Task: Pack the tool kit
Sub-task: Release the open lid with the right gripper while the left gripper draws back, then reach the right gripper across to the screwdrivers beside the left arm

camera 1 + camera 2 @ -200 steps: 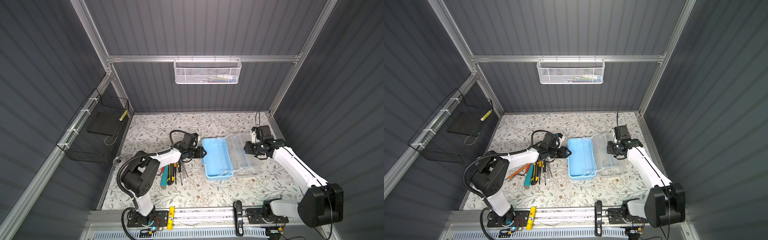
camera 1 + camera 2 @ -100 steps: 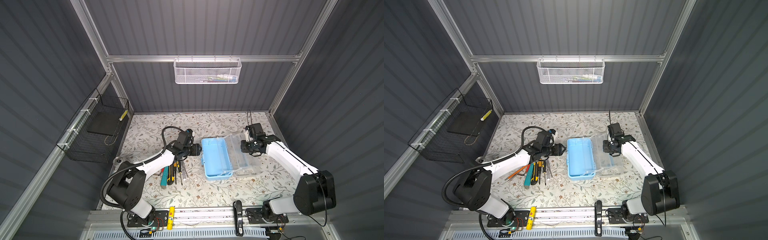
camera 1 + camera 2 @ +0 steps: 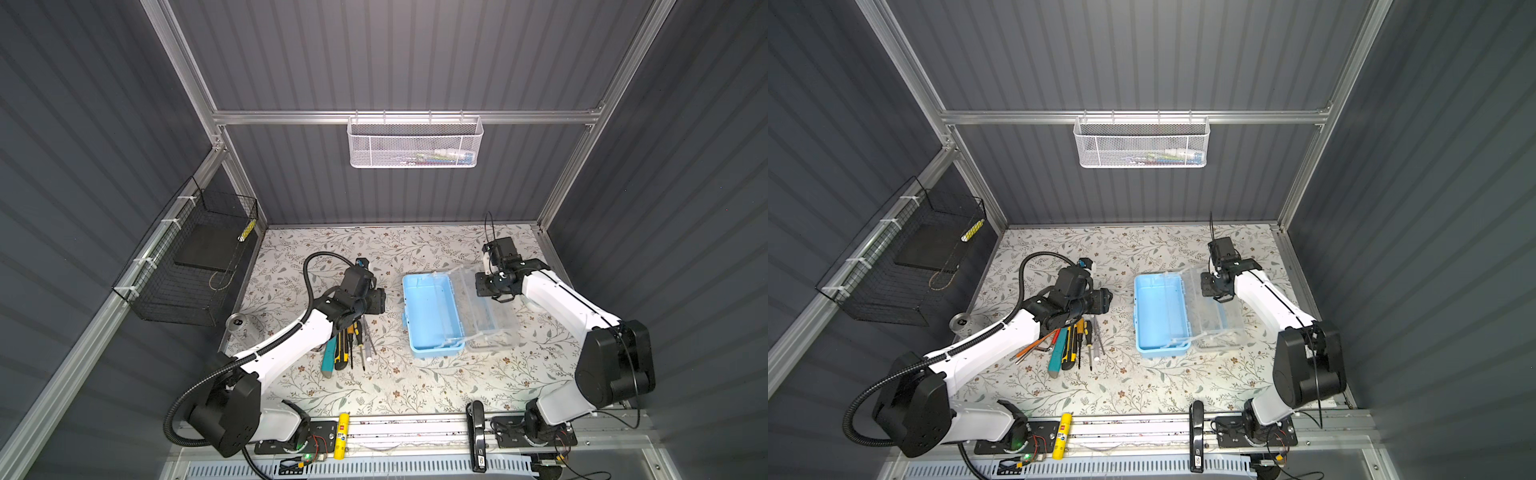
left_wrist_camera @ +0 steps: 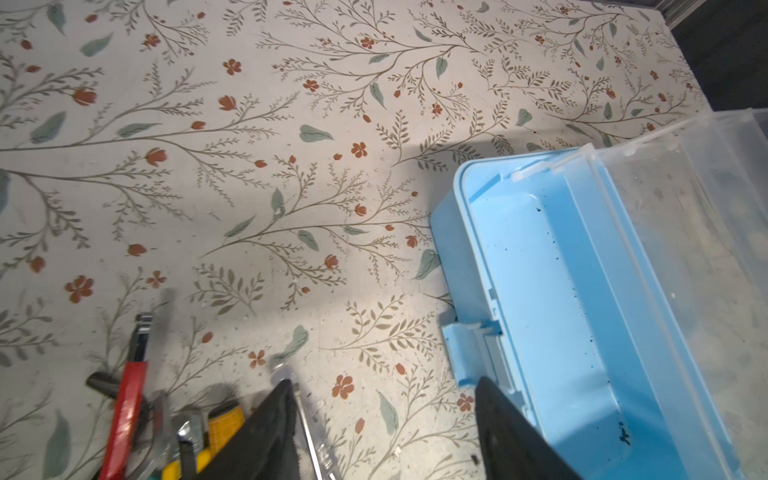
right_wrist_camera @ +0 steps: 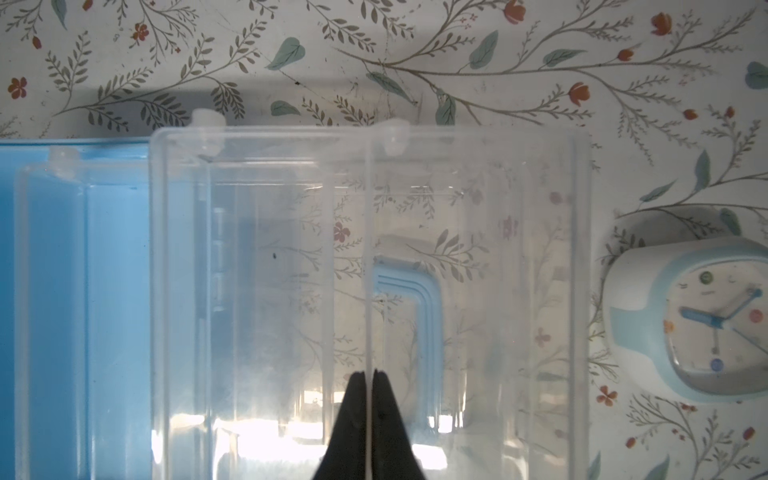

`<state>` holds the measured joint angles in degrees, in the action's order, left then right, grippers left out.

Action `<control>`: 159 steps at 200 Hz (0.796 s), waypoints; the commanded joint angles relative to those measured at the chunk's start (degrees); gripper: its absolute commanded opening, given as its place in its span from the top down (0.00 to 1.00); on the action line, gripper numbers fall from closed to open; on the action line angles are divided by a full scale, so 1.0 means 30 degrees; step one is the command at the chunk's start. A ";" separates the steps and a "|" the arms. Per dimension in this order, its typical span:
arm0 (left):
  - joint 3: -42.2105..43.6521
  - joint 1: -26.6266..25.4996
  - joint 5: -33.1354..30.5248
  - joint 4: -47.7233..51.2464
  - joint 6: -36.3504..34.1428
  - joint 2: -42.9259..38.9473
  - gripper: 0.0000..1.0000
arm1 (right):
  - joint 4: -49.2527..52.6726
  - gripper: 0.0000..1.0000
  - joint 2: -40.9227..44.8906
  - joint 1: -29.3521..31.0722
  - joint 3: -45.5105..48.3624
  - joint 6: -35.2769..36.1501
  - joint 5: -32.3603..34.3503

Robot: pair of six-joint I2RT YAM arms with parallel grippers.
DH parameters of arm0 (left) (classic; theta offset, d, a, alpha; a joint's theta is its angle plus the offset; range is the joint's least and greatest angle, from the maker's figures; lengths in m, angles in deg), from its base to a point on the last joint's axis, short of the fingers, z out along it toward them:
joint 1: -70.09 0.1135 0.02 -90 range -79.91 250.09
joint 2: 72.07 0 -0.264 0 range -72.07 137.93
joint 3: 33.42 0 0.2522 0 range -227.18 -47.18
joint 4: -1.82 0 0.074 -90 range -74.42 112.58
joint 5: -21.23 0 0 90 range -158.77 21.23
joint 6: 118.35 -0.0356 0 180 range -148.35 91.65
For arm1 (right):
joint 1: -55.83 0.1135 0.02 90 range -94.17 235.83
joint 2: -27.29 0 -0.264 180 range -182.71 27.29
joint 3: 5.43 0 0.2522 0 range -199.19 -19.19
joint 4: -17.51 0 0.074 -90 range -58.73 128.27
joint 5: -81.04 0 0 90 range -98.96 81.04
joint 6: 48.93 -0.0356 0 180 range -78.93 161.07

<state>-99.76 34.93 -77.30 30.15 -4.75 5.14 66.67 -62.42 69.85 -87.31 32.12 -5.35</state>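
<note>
Nothing packed yet: the tool box point(image 3: 430, 316) sits open, empty, mid-tabletop point(image 3: 415, 386), tools point(image 3: 349, 345) piled beside it. My left hand point(image 4: 382, 386) gapes empty by them; my right hand point(image 5: 369, 374) pinches the clear lid point(image 5: 457, 249).

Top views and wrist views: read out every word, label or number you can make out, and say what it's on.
No text reads clearly enough to quote.
Glue stick: red label, print too small.
Black tool: white label, too small.
Clock: coloured dots, no numerals; tiny word on its face blurred.
</note>
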 commanded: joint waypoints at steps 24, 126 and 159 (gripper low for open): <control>0.0569 0.0176 -0.2398 0.1914 -0.0706 -0.1590 0.30 | -0.0238 0.96 -0.1285 0.0043 -0.1431 0.0462 0.0390; 0.1811 0.4986 -0.1552 0.2411 0.0426 -0.2884 0.06 | 0.2658 0.58 0.0886 0.2284 -0.4159 -0.0186 0.1250; 0.2647 0.6646 -0.1569 0.2050 0.0680 -0.2947 0.01 | 0.1063 0.57 0.0302 0.6352 -0.4509 -0.1628 -0.1255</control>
<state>-93.72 52.70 -83.53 36.18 -3.96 -2.73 71.37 -59.49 81.17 -100.08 31.10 -3.58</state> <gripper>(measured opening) 0.993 0.425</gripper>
